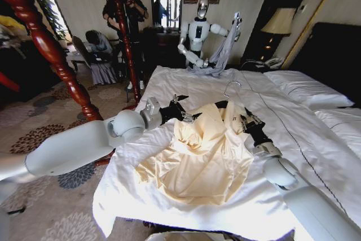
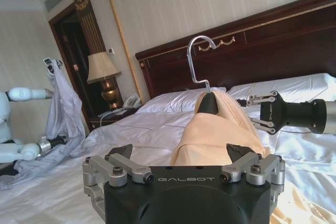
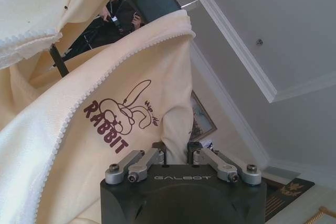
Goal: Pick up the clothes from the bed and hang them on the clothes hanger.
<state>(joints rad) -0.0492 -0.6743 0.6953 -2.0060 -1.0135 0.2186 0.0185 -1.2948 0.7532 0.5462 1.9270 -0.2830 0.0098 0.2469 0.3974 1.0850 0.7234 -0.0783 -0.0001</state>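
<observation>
A: The clothes are lying spread over the white bed, pale cream, thin and wrinkled, bunching up between both claws.

B: The left gripper is sitting at the garment's left shoulder, fingers spread open, with the fabric rising just ahead of it.

A: The right gripper is pinching a fold of the cream cloth, jaws closed on it. A maroon rabbit print is showing just beyond its fingers.

B: The clothes hanger is standing inside the neck, black shoulder covered, silver hook poking up above both claws.
</observation>
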